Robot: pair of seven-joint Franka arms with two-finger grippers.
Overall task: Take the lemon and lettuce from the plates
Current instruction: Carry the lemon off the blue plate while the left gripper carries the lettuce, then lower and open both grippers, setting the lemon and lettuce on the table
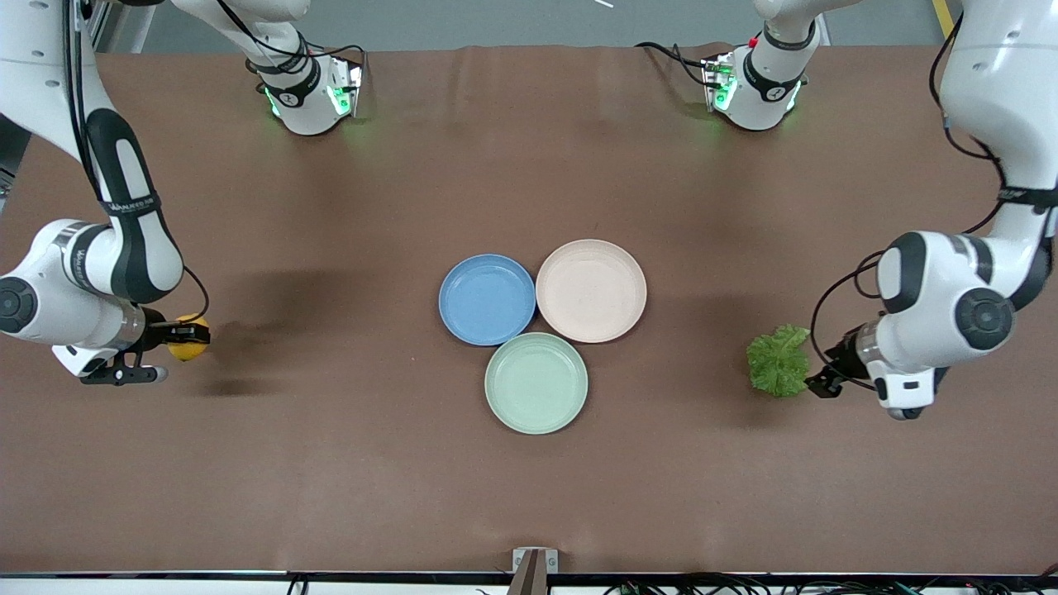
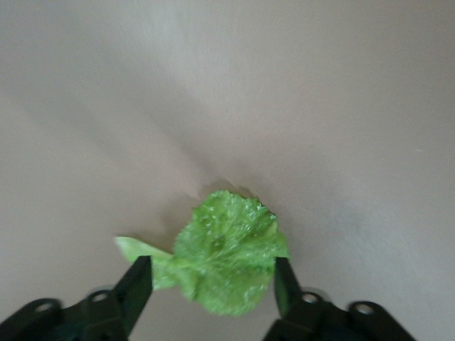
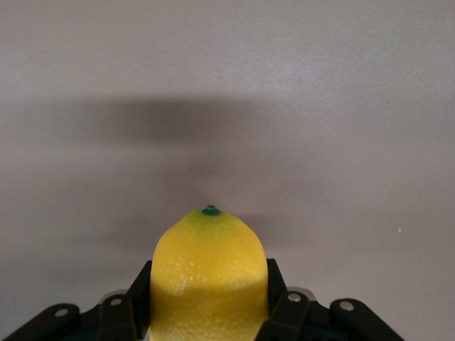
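Three plates sit clustered at the middle of the brown table [image 1: 529,496], all bare: the blue plate [image 1: 487,298] and the cream plate [image 1: 591,290] side by side and touching, and the mint-green plate [image 1: 536,383] just nearer the front camera, tucked against both.

Well apart from them, toward the left arm's end of the table, the lettuce [image 1: 778,361] lies on the cloth — a crinkled green leaf with ruffled edges. The left gripper [image 1: 826,380] is over it, well above the table. In the left wrist view its two black fingers [image 2: 135,284] stand spread on either side of the leaf [image 2: 226,261], so the jaws are open and the leaf sits loose below them, resting on the table surface rather than pinched.

Toward the right arm's end of the table, the right gripper [image 1: 178,340] is closed on the lemon [image 1: 188,339]. The right wrist view shows the yellow fruit [image 3: 208,280] clamped between the black fingers [image 3: 281,309], its small green tip pointing away from the wrist. Gripper and lemon hang over bare cloth, with a shadow on the table beside them — whether the lemon touches the surface I cannot tell
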